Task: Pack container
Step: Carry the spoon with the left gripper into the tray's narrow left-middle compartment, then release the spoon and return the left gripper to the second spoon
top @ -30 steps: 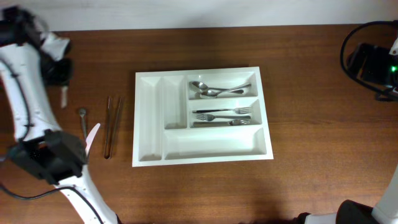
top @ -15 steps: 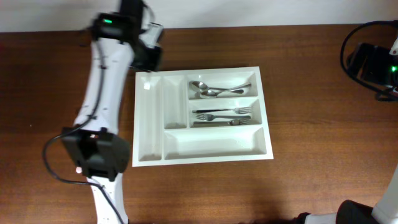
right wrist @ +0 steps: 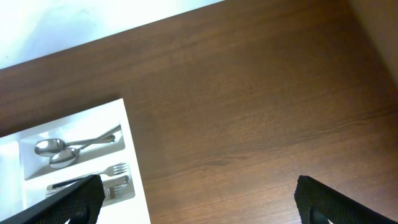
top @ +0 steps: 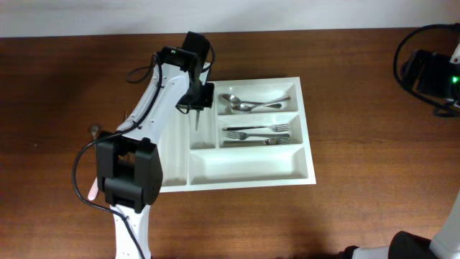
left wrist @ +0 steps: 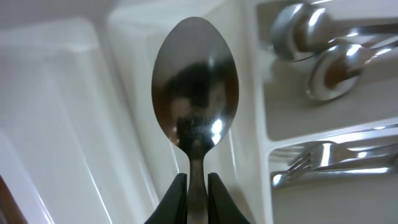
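The container lies flat in the middle of the table. Its far wide section holds two spoons, and the section just below them holds forks. The long near section is bare.

The left gripper hangs over the container's far-left part. Its fingers are clamped on the neck of a spoon, whose bowl points away over the inner narrow section (right beside the wall of the spoon section).

The step in hand looks like carrying this spoon to its place. It probably belongs in the inner narrow section, so the next move calls for lowering before release.

The right gripper waits well off the container's right side, fingers spread wide and holding nothing.
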Available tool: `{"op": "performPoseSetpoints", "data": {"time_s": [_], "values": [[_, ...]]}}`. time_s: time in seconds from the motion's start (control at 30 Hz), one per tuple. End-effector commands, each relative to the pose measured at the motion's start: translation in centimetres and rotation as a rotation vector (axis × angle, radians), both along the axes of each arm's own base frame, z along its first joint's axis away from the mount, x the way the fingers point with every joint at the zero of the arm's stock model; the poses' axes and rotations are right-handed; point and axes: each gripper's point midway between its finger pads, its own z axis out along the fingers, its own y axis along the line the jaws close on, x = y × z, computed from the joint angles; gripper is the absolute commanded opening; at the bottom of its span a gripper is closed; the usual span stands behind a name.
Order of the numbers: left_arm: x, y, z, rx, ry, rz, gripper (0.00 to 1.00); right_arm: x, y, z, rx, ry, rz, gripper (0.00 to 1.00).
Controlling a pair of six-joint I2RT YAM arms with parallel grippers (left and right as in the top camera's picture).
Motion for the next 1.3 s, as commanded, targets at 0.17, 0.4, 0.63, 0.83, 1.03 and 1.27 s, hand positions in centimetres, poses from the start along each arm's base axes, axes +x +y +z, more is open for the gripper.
{"op": "performPoseSetpoints", "data": {"time_s": [0.17, 0.4, 0.63, 0.83, 1.03, 1.27], "values": [[-0.9, 0.1, 0.0, -0.009, 0.036, 0.038, 0.58, -0.3, 0.2, 0.8, -0.002, -0.022, 0.005, 0.99], [-0.9, 3.8, 3.1, 0.051, 0.040, 0.092, 0.34, -0.3, 0.2, 0.7, -0.002, -0.022, 0.005, 0.99], [-1.0, 15.0, 7.5, 0.278, -0.009, 0.282, 0.75, -0.3, 0.2, 0.7, -0.002, -0.022, 0.005, 0.99], [-2.5, 21.3, 5.7, 0.296, 0.081, 0.349, 0.84, -0.3, 0.2, 0.8, -0.003, -0.022, 0.005, 0.99], [-4.6, 26.3, 2.6, 0.262, 0.161, 0.464, 0.83, -0.3, 0.2, 0.7, -0.002, -0.022, 0.005, 0.99], [-5.8, 29.8, -2.1, 0.156, 0.172, 0.588, 0.79, -0.3, 0.2, 0.7, -0.002, -0.022, 0.005, 0.99]]}}
